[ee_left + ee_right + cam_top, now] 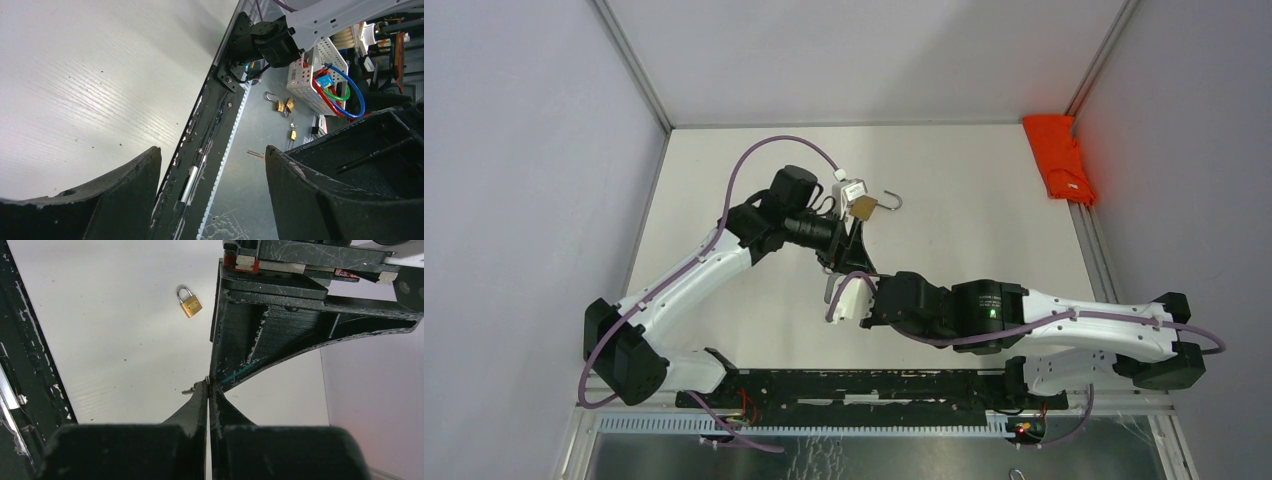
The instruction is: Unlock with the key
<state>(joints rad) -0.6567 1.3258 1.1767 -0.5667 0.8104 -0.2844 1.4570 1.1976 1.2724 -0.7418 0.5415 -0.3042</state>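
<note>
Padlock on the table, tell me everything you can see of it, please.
The padlock is small, with a squarish brass-coloured body and a curved silver metal shackle. It lies flat on the pale table, on bare surface around the middle of it, and nothing touches it. From above, the shackle points right and looks like an open hook. From the right wrist it looks like a plain arch, so I cannot tell whether it is latched.
</note>
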